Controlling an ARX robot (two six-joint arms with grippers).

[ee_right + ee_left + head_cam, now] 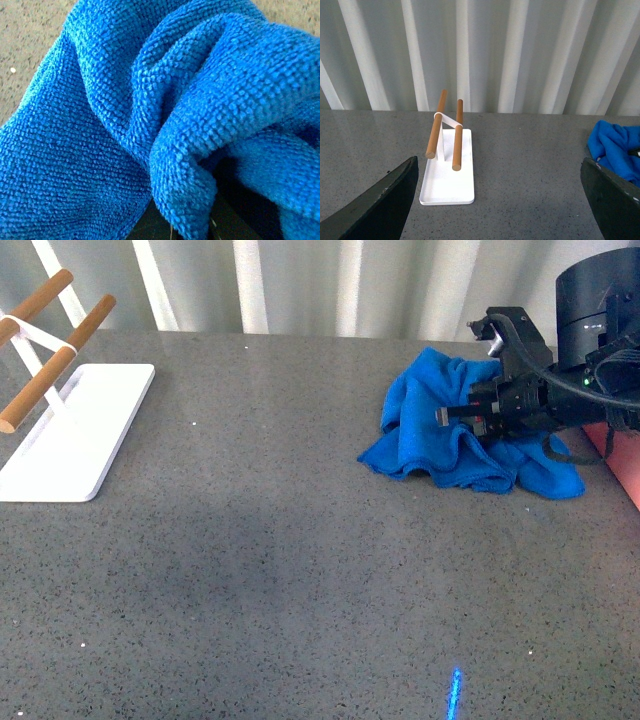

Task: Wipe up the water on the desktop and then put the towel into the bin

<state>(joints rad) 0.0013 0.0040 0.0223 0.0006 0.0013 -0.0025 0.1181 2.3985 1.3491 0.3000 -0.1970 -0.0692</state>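
Dark grey speckled desktop (300,570) in front of a pale corrugated wall (300,280). In the upper right of the front view, bright blue towel (430,435), heaped in folds on the stone. Pressed into its right side, black right gripper (452,417), fingers buried in cloth. In the right wrist view mostly blue terry folds close up, so cannot tell how far apart. At the right edge, just beside the towel, a sliver of salmon-pink bin (620,455), partly behind the arm. At upper left, well apart from the towel, white tray (75,440) with 2 wooden bars (55,370). In the left wrist view, left gripper (495,215) spread wide, 2 dark fingers (380,200) in the lower corners, nothing between them but the tray and bare desktop.
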